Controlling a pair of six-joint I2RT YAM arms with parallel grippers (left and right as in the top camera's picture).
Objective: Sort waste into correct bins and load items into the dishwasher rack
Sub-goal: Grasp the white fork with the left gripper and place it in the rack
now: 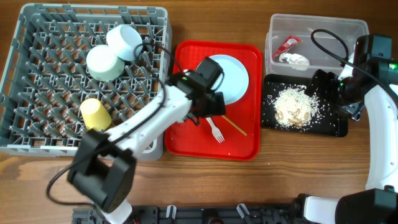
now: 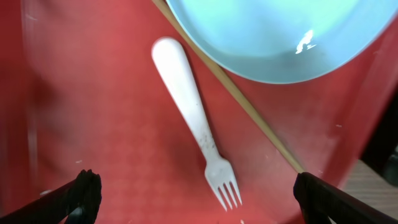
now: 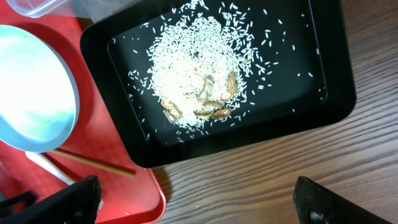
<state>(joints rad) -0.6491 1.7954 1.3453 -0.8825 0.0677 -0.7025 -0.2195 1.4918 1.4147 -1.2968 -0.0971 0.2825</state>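
The white plastic fork (image 2: 189, 115) has a smooth, rounded handle, a narrow neck flecked with a few dark specks, and four short tines. It lies flat on the near part of the red serving tray (image 1: 186, 142), just near of the pale-blue plate (image 1: 231, 78). Its long axis runs on a diagonal, with the handle end far and left and the tines pointing near and slightly right. A wooden chopstick (image 2: 249, 111) lies just to its right on a similar slant (its far end slips under the plate's rim). The left jaws hang spread wide above the fork, holding nothing. The right jaws, also wide apart and empty, hover over the rice-strewn black tray (image 3: 298, 106).
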